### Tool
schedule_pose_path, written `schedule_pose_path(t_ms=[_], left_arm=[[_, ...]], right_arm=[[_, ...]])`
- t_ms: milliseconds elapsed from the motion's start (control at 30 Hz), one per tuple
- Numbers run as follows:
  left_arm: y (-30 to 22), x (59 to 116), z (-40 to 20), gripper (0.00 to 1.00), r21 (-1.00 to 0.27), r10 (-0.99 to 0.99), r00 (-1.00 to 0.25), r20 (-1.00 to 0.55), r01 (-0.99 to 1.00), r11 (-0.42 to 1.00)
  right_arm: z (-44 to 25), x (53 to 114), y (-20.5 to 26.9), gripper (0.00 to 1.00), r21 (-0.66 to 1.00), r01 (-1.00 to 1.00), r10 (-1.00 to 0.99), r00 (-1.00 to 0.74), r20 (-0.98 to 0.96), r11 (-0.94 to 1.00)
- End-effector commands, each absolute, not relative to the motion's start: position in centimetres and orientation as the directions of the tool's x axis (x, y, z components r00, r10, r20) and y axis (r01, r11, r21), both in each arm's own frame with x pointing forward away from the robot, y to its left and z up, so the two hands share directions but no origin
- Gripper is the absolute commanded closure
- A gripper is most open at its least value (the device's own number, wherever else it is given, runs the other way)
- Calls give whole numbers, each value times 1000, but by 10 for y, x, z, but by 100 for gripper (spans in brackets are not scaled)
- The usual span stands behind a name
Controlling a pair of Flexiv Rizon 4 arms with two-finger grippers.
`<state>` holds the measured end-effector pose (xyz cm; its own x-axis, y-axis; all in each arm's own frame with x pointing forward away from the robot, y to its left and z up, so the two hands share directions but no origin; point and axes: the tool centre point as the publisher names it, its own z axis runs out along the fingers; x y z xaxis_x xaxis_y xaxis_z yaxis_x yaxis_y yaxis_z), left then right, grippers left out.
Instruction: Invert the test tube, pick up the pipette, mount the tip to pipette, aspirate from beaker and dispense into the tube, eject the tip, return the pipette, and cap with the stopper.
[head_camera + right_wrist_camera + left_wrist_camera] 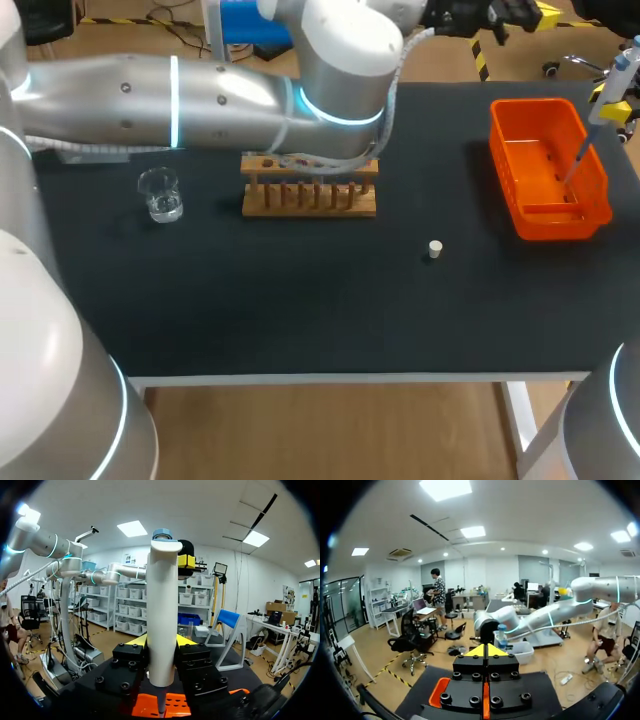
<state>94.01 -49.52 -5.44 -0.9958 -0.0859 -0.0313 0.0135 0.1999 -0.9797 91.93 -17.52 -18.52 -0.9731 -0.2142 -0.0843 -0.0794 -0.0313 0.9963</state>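
One of each thing lies on the black table (300, 300): one glass beaker (160, 195) with clear liquid at the left, one wooden rack (310, 186) near the middle, one small white stopper (434, 249) lying by itself ahead of the rack and to its right, and one orange bin (548, 170) at the right. One pipette (162, 605) is in the right gripper. There are two arms.

The left arm (200, 95) comes in from the left and stretches level across the far side of the table. It passes above the back of the rack and hides part of it, so I cannot tell whether a tube stands there. The left gripper (486, 650) is beyond the table's far edge and points out into the room. Its yellow tips appear to meet in a peak with nothing between them, though the view along the fingers is poor.

The right gripper (161, 642) is at the table's far right, above the orange bin. Its two fingers are clamped on the pipette's white body from both sides. The pipette stands nearly upright, its blue-capped head above the fingers. Its thin lower end points down into the bin, and the head view shows it reaching inside near the bin's right wall. The beaker, rack and stopper are well apart from both grippers.
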Motion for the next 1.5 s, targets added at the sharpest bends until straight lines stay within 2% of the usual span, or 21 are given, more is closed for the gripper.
schedule_pose_path(t_ms=[33,600,1500], left_arm=[[-519,943,-60,100,-985,-78,-997,-24,11,173],[-571,921,-68,100,-986,-90,-996,-19,4,167],[-577,918,-76,100,-987,-81,-997,-20,7,161]], right_arm=[[-184,919,-175,100,996,-81,-214,-973,-85,-27],[-184,919,-175,100,996,-81,-214,-973,-85,-27],[-184,919,-175,100,996,-81,-214,-973,-85,-27]])
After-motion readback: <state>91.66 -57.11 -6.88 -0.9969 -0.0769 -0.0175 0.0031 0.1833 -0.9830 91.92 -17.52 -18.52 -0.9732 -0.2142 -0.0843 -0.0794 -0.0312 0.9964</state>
